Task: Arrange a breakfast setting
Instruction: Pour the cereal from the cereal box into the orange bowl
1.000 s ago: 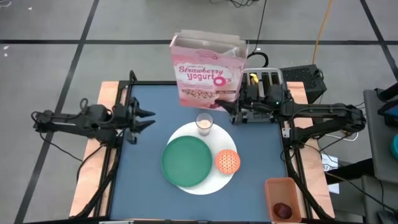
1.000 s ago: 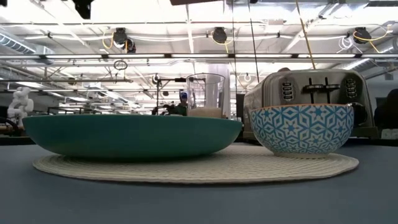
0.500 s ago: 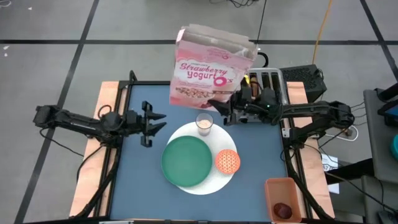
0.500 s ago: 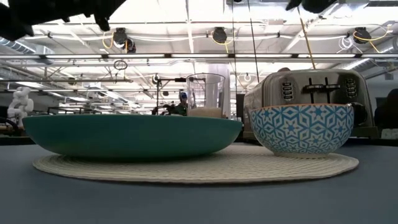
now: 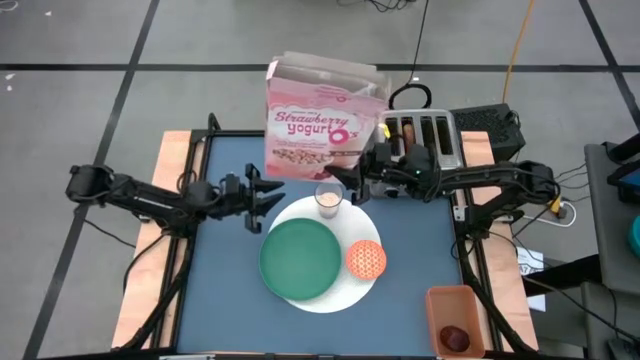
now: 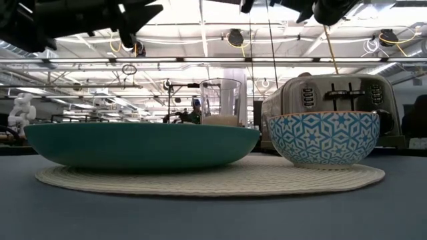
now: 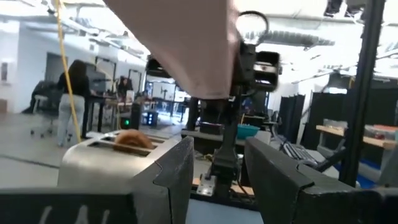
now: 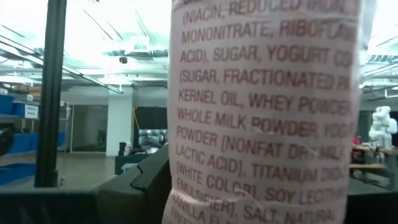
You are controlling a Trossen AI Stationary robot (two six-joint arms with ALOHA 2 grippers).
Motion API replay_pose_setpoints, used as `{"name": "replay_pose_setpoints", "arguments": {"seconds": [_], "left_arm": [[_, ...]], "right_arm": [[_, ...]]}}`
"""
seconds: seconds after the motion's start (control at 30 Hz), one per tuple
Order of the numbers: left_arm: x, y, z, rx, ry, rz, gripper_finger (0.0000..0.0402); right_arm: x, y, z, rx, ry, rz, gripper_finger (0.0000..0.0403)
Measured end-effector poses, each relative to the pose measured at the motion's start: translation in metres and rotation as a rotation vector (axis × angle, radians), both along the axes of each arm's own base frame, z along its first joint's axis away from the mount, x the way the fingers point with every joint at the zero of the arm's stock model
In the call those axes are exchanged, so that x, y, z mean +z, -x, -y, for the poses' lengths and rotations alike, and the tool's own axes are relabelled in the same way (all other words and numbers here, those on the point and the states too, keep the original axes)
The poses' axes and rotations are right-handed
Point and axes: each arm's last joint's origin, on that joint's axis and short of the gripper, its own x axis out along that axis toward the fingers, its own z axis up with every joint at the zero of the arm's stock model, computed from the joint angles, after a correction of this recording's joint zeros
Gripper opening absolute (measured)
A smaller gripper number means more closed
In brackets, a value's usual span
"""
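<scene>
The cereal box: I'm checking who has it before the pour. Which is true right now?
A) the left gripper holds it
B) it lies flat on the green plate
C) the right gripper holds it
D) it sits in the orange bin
C: the right gripper is clamped on the pink cereal box, holding it up above the table's far edge, while the left gripper stands open and apart.

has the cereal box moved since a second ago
Yes. In the high view the cereal box, held by the right gripper, has shifted left, away from the toaster and more over the milk glass.

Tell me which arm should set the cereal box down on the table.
Right. Its gripper already holds the cereal box lifted above the table; the left gripper is open and empty beside the plate.
</scene>
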Motion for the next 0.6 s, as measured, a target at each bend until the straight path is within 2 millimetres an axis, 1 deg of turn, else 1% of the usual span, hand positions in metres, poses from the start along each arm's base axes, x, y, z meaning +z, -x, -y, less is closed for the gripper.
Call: {"name": "replay_pose_setpoints", "arguments": {"seconds": [0.1, 0.23, 0.3, 0.37, 0.6], "left_arm": [[0.006, -0.008, -0.004, 0.008, 0.032, -0.012, 0.0149], [0.013, -0.017, -0.006, 0.030, -0.019, -0.086, 0.0150], [0.016, -0.021, -0.006, 0.022, -0.038, -0.122, 0.0157], [0.019, -0.025, -0.006, 0.019, -0.040, -0.158, 0.0175], [0.028, -0.037, -0.008, 0.083, 0.003, -0.345, 0.0268]], "right_arm": [[-0.001, -0.001, 0.000, 0.003, 0.002, 0.001, 0.0208], [0.000, 0.000, 0.000, 0.003, 0.002, 0.002, 0.0208], [0.000, 0.000, 0.000, 0.002, 0.002, 0.002, 0.0208], [0.000, 0.000, 0.000, 0.002, 0.002, 0.003, 0.0208], [0.000, 0.000, 0.000, 0.002, 0.002, 0.006, 0.0208]]}}
